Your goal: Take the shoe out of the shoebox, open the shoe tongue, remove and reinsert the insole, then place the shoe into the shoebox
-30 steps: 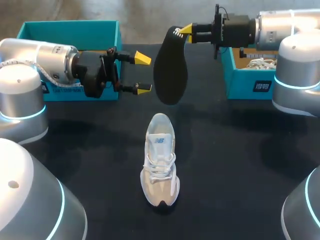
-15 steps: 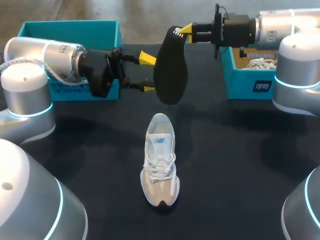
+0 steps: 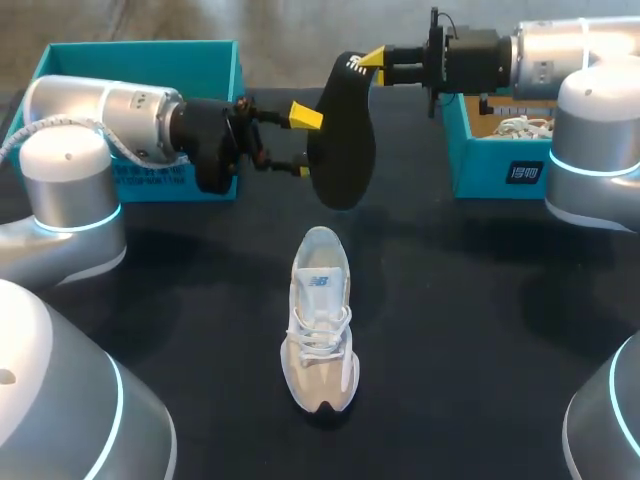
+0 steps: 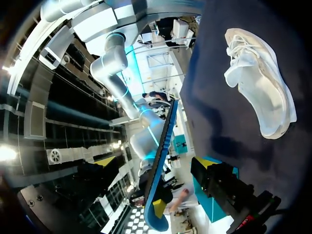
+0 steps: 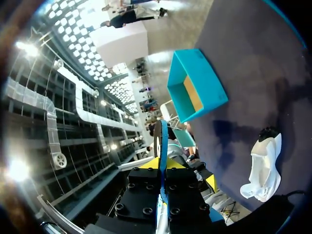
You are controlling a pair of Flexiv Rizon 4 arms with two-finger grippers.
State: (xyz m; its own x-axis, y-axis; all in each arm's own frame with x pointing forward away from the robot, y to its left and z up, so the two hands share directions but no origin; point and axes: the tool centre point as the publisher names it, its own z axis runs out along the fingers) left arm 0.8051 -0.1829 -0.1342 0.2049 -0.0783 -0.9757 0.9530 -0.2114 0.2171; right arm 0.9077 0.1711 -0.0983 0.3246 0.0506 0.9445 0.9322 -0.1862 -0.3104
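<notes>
Black insole (image 3: 342, 140) hangs in mid-air, pinched at its far end by the right gripper (image 3: 372, 62), yellow tips clamped on it from both sides. The left gripper (image 3: 303, 142) sits at the insole's middle, fingers spread wide. Its wrist view shows the insole edge-on in the gap, clear of both pads: straddled, not held. The insole's long axis points toward the shoe (image 3: 320, 320), which stands on its sole on the dark table (image 3: 480, 300), heel toward the insole's free end, toe toward the near edge. It's white and pale grey, laced, well apart from the teal shoebox (image 3: 500, 175). My read: a mid-insole regrip comes before reinsertion.
</notes>
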